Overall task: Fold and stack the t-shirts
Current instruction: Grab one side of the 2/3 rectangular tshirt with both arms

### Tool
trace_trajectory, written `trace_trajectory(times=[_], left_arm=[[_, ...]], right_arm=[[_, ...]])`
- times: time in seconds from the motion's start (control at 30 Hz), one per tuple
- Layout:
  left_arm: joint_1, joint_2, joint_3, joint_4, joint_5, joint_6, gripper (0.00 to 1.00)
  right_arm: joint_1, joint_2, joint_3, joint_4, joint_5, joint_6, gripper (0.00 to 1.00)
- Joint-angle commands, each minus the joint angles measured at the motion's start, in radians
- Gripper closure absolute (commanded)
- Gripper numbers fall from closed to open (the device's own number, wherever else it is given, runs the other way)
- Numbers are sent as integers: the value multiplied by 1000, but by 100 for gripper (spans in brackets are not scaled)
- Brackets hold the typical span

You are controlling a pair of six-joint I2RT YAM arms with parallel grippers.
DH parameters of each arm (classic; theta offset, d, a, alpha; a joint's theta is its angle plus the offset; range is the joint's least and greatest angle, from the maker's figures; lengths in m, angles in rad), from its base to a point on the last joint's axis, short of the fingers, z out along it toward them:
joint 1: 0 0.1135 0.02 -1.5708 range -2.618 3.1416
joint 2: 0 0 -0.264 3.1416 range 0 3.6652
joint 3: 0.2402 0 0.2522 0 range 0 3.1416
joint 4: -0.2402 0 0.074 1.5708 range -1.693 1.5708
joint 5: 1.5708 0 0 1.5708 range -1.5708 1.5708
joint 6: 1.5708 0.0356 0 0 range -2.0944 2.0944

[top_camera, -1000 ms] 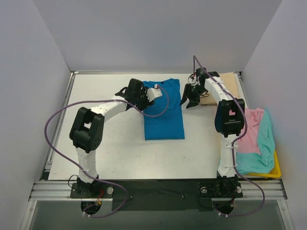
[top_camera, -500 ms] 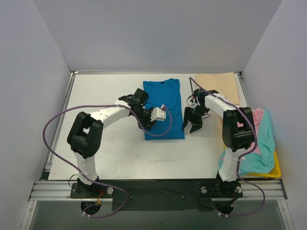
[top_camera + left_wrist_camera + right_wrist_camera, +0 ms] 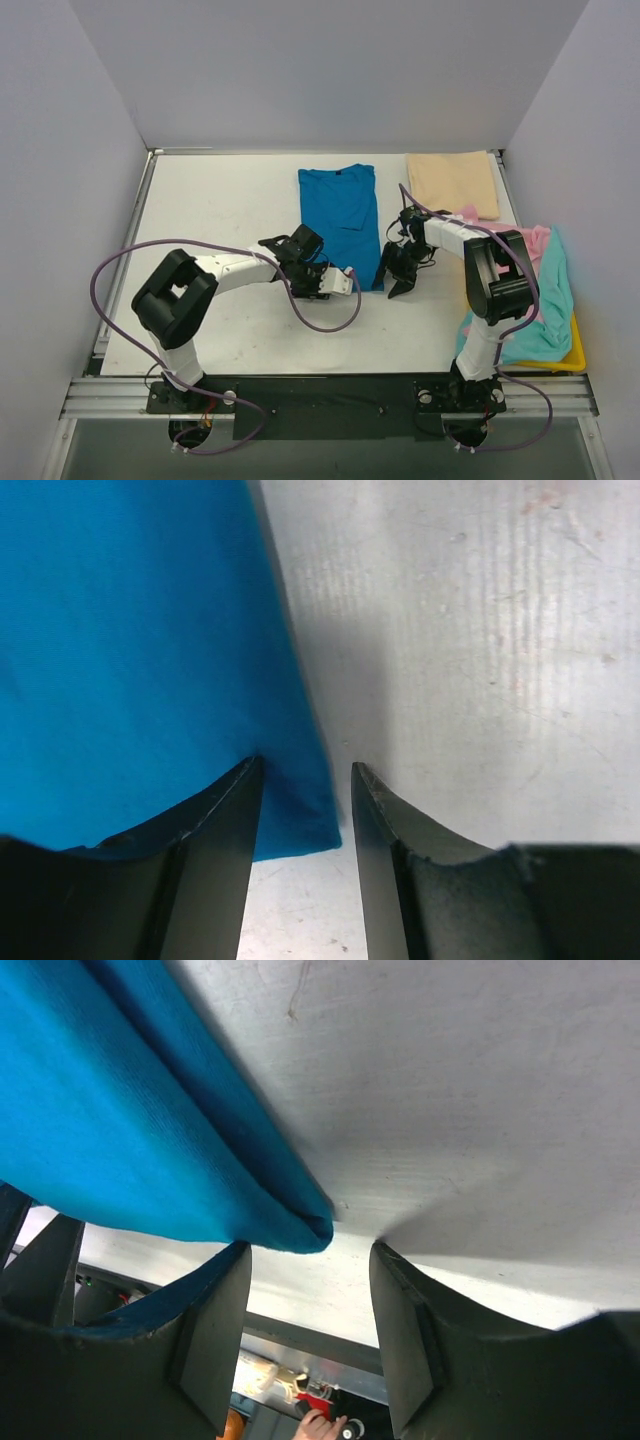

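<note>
My arms [image 3: 232, 268] are white with bulky black joints, a purple cable [image 3: 322, 328] looping along each; left hand [image 3: 305, 770] and right hand [image 3: 310, 1250] carry black fingers.

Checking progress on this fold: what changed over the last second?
The left gripper and right gripper drew back from the far end of the blue t-shirt to its near corners, jaws open around them, nothing gripped. That shirt and the beige t-shirt stayed put.
</note>
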Motion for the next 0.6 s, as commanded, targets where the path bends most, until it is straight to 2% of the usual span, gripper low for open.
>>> trace_trajectory(times=[0.0,0.23,0.3,0.4,0.57], left_arm=[[-8,-9,-38,100,-111,-11,51],[-5,-12,-47,108,-142,-5,53],[-5,-16,-42,74,-139,3,53],[2,-27,-33,10,-133,4,54],[49,-50,-38,-26,-126,21,54]], right_arm=[[1,13,-46,123,103,56,54],[-8,73,-19,163,114,77,60],[-11,73,-22,166,123,74,67],[-19,71,-32,171,133,68,87],[-30,73,-28,169,133,54,100]])
